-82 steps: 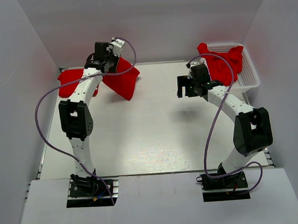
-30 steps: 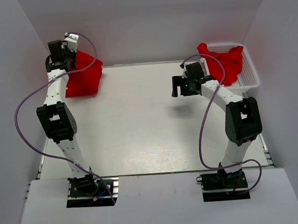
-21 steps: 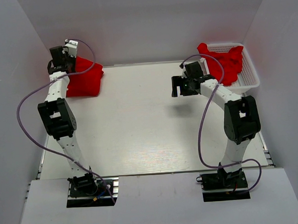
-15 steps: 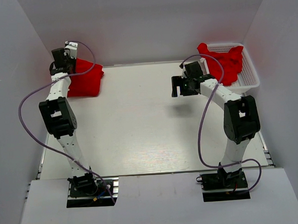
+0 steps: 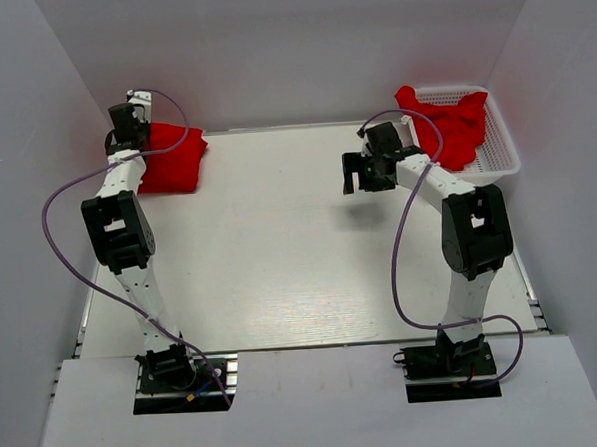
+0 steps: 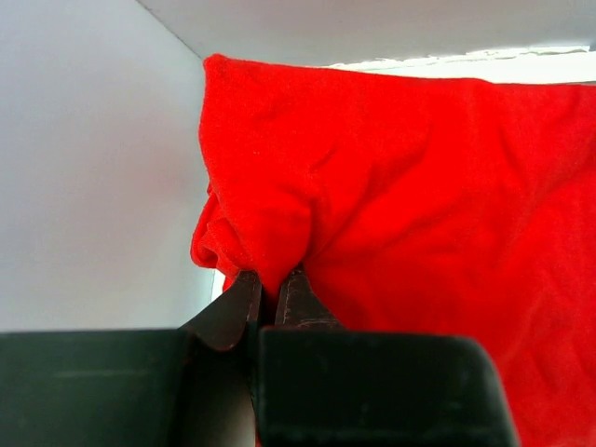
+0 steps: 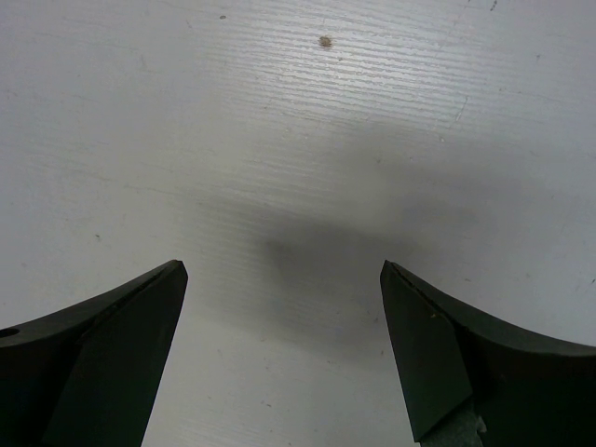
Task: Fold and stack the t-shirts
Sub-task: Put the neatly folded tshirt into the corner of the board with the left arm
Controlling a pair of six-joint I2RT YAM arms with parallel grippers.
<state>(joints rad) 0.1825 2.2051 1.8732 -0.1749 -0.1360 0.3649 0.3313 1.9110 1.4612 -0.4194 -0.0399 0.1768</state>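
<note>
A folded red t-shirt (image 5: 172,162) lies in the far left corner of the table. My left gripper (image 5: 124,136) is shut on an edge fold of that t-shirt (image 6: 391,186) at the corner by the left wall. More red t-shirts (image 5: 452,125) are heaped in the white mesh basket (image 5: 499,158) at the far right, one hanging over its left rim. My right gripper (image 5: 361,172) hovers above bare table left of the basket, open and empty; its fingertips (image 7: 158,289) show over the white surface.
White walls enclose the table on the left, back and right; the left wall (image 6: 93,168) is right beside my left gripper. Purple cables loop off both arms. The white table surface (image 5: 280,244) stretches between the two arms.
My left gripper has carried the red t-shirt from mid-left toward the far left corner and lowered it there, still holding it. My right gripper has stayed almost in place, open.
</note>
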